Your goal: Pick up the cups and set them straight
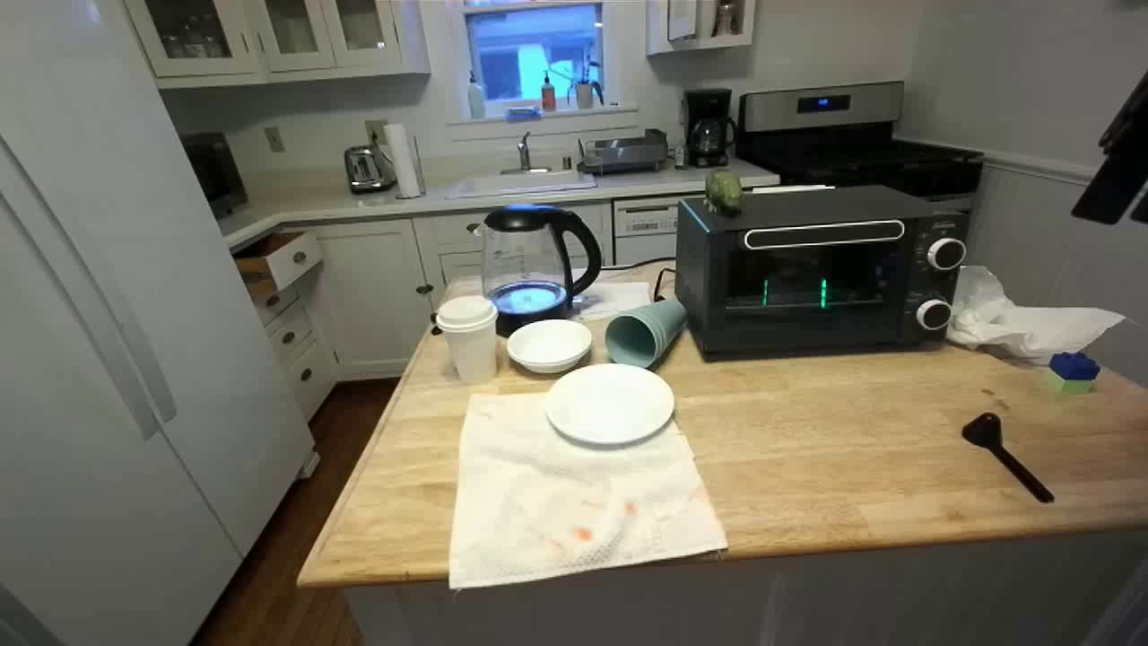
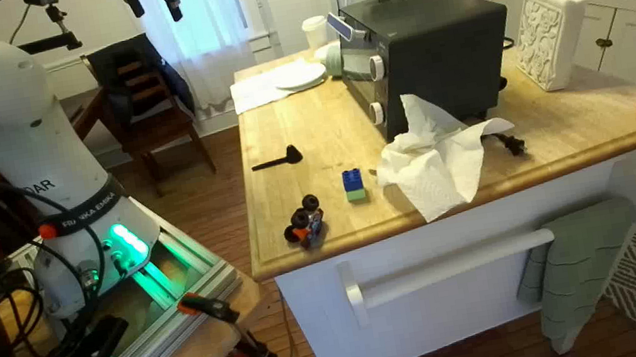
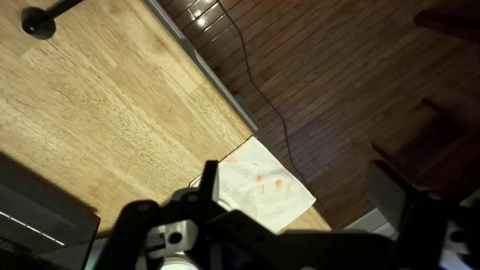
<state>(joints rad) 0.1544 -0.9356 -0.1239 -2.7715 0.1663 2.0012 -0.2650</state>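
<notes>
Hardwood floor (image 3: 337, 75); butcher-block counter (image 1: 834, 449) — spotted towel (image 1: 574, 502) @ front edge, teal tumblers (image 1: 649, 332) on side nr toaster oven (image 1: 816, 274) — gripper (image 3: 298, 183) spread wide, empty.

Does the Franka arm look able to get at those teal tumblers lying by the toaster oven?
Probably yes: the end effector is open, and nothing covers the teal tumblers from above. The toaster oven on one side and shallow white bowl on the other may leave little room.
</notes>
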